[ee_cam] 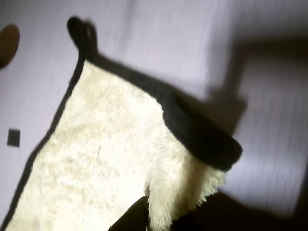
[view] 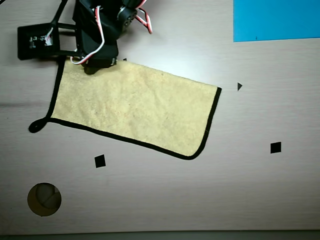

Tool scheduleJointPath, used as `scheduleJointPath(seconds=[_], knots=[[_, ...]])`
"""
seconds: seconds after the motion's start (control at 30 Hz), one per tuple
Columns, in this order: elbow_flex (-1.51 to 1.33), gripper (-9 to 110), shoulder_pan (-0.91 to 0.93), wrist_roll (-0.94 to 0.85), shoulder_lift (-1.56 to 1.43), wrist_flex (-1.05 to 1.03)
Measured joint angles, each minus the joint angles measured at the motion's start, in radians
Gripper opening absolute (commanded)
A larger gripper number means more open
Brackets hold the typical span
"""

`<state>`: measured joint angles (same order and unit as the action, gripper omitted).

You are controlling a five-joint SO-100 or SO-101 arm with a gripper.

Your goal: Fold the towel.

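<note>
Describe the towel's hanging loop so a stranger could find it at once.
In the overhead view, start from the pale yellow towel spread across the middle of the table. Follow its black edge trim to the lower left corner. There the small black loop sticks out onto the bare table, the only rounded tab among the flat black square markers nearby.

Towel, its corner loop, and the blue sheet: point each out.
towel (view: 135, 107): overhead view, middle of the yellow cloth.
corner loop (view: 36, 125): overhead view, black loop at the towel's lower-left corner.
blue sheet (view: 276, 20): overhead view, middle of its visible part, top right.
</note>
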<state>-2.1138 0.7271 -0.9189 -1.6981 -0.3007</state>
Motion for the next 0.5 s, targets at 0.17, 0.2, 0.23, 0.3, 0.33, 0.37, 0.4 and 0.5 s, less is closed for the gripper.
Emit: scheduleJointPath(seconds=[0.17,0.2,0.23,0.3,0.33,0.37,0.4,0.5], knots=[[-0.074,0,-0.06,-0.1,-0.129,0.0],[-0.089,0,-0.075,-0.118,-0.155,0.0],[-0.104,0,-0.087,-0.133,-0.179,0.0],[-0.126,0,-0.115,-0.156,-0.229,0.0],[-0.133,0,-0.13,-0.166,-0.25,-0.002],[-0.143,0,-0.144,-0.169,-0.27,-0.002],[-0.146,0,-0.156,-0.172,-0.285,-0.003],[-0.147,0,-0.19,-0.179,-0.311,-0.026]])
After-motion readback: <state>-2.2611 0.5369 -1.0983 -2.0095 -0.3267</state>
